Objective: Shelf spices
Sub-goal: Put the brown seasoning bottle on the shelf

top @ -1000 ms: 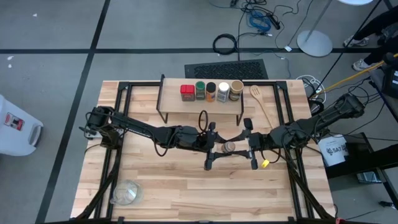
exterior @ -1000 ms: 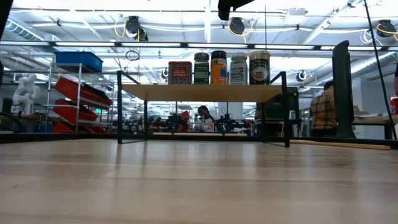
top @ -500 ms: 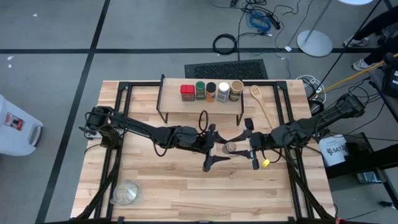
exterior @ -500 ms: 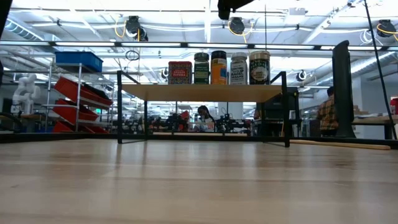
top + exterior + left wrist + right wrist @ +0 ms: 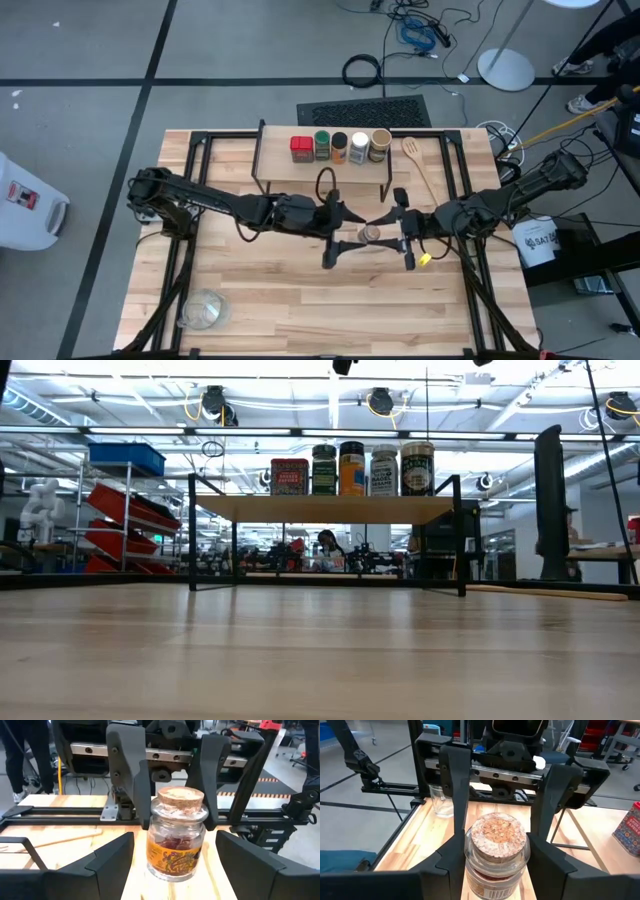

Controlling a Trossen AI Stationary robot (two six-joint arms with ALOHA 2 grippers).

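The right tool (image 5: 402,228) grips the cork-lidded glass spice jar (image 5: 371,235) above the wooden surface (image 5: 300,300), near the plank-topped shelf (image 5: 275,166); the left tool (image 5: 336,232), jaws wide, has edged back, suggesting a completed handover. Five spices (image 5: 352,469) stand shelved. Labels are unreadable.

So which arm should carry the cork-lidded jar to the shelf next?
Right. The right gripper is shut on the cork-lidded jar, while the left gripper stands open around it without touching. The shelf is close by.
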